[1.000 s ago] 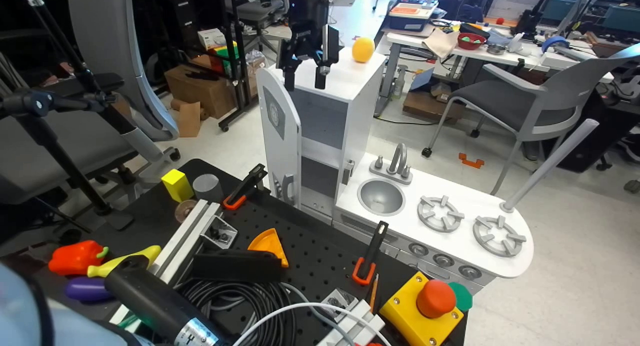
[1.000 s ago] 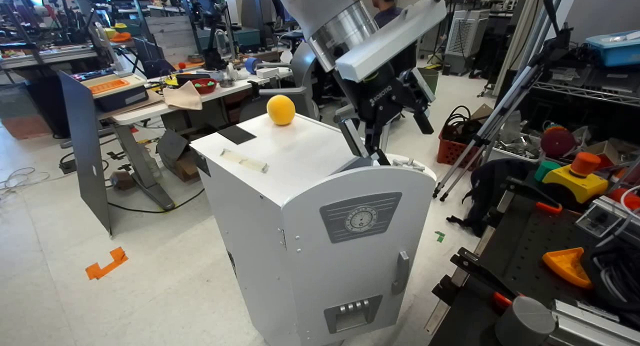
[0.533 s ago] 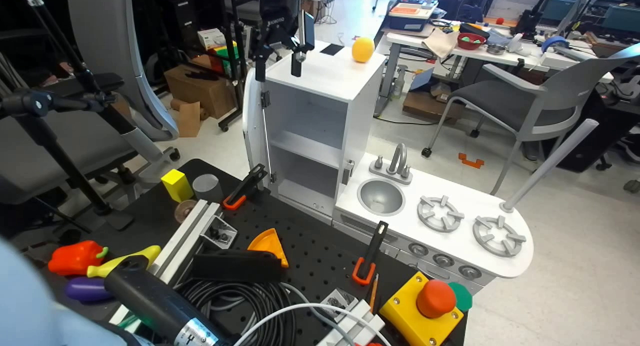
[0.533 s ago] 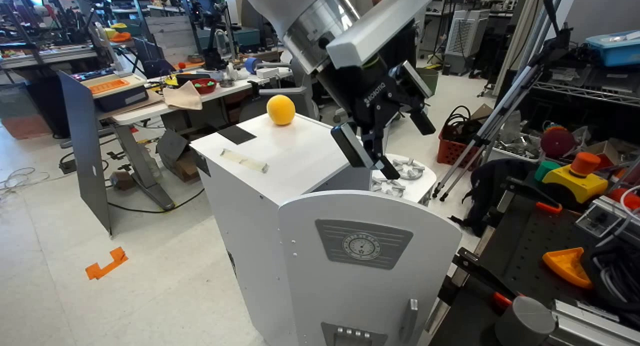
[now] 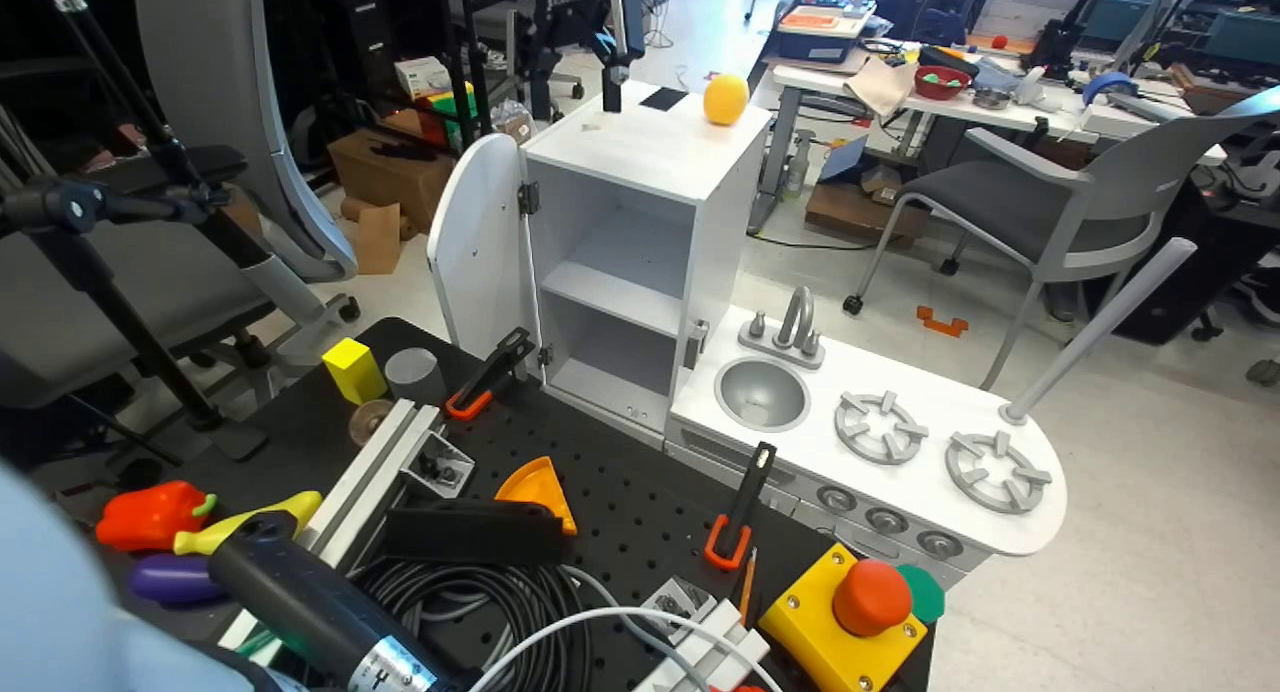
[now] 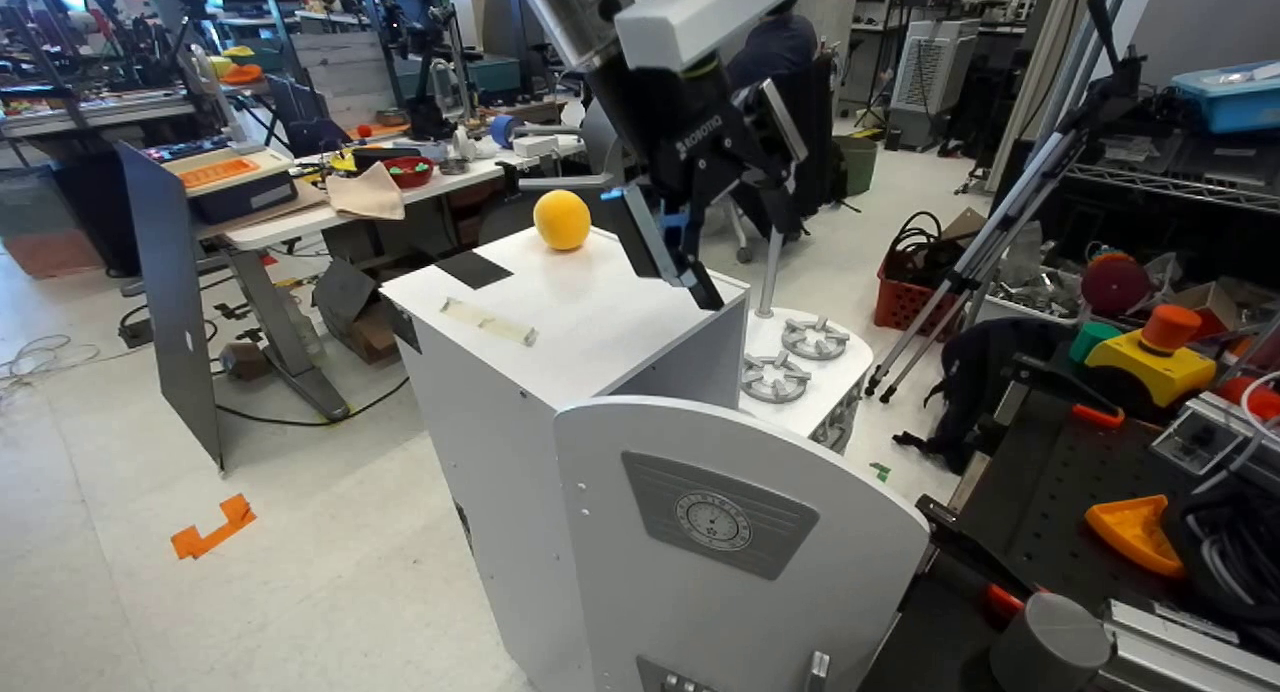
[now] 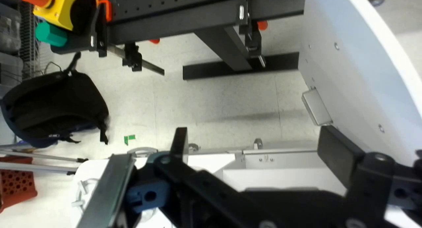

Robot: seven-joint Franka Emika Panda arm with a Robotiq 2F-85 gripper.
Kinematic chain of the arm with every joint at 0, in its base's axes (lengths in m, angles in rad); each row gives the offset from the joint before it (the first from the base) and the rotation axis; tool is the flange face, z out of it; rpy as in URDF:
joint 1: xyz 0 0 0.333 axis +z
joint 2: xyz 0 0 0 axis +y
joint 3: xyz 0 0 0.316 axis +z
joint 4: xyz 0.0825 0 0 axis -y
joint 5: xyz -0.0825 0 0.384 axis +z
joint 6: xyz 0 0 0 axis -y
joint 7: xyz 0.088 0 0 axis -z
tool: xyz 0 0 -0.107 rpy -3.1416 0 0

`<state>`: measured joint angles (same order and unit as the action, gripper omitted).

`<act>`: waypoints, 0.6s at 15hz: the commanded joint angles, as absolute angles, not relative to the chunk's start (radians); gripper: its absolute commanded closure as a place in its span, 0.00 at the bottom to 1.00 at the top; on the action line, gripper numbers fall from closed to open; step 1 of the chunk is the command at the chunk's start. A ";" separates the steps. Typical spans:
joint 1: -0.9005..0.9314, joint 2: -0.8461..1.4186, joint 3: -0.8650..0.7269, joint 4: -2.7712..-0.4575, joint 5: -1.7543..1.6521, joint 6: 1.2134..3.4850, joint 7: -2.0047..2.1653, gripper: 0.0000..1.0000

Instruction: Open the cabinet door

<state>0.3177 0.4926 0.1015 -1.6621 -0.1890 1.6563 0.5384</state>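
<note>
The white cabinet door (image 5: 484, 244) stands swung wide open on its hinges at the left of the toy kitchen tower. An exterior view shows its outer face (image 6: 680, 602) with a grey panel and round dial; its handle is partly cut off at the lower edge. In the wrist view the door's inner face (image 7: 352, 66) rises on the right. The tower's shelves (image 5: 615, 297) are exposed. My gripper (image 5: 576, 102) is open and empty above the tower's top front edge, apart from the door. Its spread fingers also show in the other views (image 6: 748, 257) (image 7: 257, 145).
An orange ball (image 5: 726, 100) sits on the tower top. The low counter (image 5: 930, 402) with sink and burners adjoins the tower. A black pegboard table (image 5: 620, 532) with clamps (image 5: 740, 507), cables and a yellow stop-button box (image 5: 845, 617) stands close in front.
The door has swung from partly open to wide open, away from the tower's front. My gripper moved with it, then drew back and up over the tower. It stays open.
</note>
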 commanded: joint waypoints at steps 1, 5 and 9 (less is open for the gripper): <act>0.323 0.356 0.090 -1.775 -0.209 1.823 0.590 0.00; 0.317 0.237 0.094 -1.875 -0.249 2.013 0.651 0.00; 0.305 0.235 0.109 -1.864 -0.273 2.073 0.664 0.00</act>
<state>0.3162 0.2333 0.0966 -1.8684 -0.2717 2.0796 0.6634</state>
